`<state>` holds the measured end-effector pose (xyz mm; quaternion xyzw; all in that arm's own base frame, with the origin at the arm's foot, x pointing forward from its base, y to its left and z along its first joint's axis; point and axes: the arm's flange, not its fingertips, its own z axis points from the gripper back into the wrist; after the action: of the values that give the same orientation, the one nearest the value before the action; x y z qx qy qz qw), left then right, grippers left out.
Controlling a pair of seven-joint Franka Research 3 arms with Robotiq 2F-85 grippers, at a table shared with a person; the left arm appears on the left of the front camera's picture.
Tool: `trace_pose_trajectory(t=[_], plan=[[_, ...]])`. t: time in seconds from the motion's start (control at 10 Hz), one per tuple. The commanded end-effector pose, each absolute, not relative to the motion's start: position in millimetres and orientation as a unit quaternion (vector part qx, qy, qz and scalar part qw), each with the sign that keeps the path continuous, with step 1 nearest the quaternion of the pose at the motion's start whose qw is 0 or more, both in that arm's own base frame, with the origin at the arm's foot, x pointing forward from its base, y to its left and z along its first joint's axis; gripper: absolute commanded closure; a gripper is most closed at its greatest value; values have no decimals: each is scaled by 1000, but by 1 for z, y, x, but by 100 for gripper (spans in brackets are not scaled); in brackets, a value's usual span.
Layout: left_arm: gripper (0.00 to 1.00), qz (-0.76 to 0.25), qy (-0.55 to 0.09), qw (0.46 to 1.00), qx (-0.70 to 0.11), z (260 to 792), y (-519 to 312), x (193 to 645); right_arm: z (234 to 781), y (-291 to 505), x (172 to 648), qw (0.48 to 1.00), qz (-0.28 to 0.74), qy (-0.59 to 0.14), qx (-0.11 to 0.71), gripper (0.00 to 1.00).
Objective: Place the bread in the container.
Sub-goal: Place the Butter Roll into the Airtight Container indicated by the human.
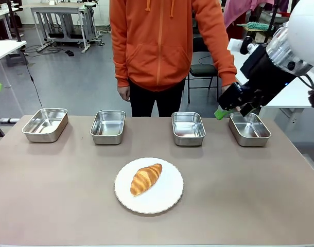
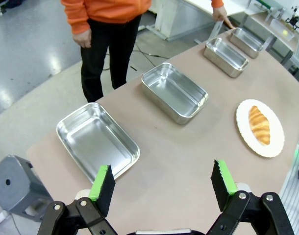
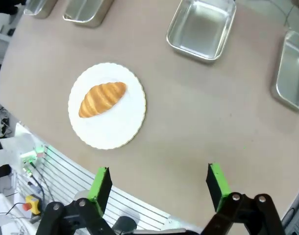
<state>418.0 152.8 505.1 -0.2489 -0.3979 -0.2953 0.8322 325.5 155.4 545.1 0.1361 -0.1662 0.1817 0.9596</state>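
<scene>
A golden-brown, crescent-shaped croissant is seen lying on a round white plate with a scalloped rim, in the near middle of the grey-brown table. Four shiny rectangular stainless-steel pans are ranged along the far side. Which of them is meant as the container cannot be told, though a person's hand is lowered beside the right-end pan.

The right gripper is held in the air above bare table, on the robot's side of that right-end pan, its green pads spread wide with nothing between them. The left gripper is likewise spread and empty, over the table's left end, near the left-end pan.

From the right gripper the croissant lies toward the middle. Its long axis is set on a diagonal, from near-left to far-right. In the right wrist view that axis runs almost parallel to the line between the two pads, so a turn of the wrist is judged necessary if the pastry is to be taken across its narrow width. The right arm is nearer.
</scene>
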Motion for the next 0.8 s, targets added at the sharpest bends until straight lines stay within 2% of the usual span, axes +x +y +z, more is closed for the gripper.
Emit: trace_pose_trajectory(t=[0.0,0.4,0.7], plan=[[0,-294,-404,829,-252,506,154,418,552,139,329,951,202,-205,112,0],[0,-294,-404,829,-252,506,154,418,554,141,330,956,190,-193,116,0],[0,-294,-404,829,-252,506,154,418,530,267,309,990,7,-106,97,0]])
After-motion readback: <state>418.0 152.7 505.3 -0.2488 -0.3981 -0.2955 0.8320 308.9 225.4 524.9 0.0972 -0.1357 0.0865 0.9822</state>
